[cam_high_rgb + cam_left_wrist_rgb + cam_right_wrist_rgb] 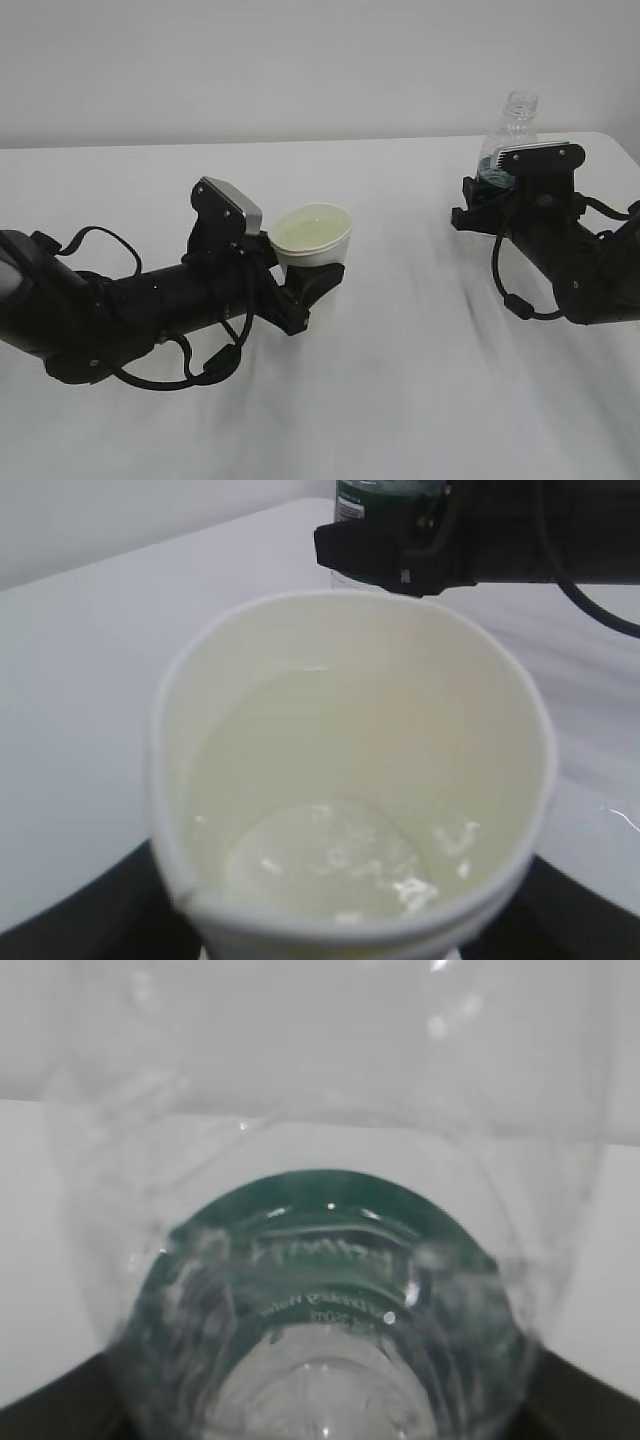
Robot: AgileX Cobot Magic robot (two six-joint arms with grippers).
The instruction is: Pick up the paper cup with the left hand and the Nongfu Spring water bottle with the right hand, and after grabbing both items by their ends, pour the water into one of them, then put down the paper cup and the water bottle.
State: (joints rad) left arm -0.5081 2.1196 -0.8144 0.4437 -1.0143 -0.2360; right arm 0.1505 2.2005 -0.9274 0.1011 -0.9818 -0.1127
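Gripping paper cup w/ left gripper, right gripper clamping bottle, both upright

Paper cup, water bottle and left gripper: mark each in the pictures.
paper cup (322,243): exterior view, on its white outer wall.
water bottle (517,112): exterior view, on its clear capless neck.
left gripper (312,284): exterior view, at the black fingers under the cup.
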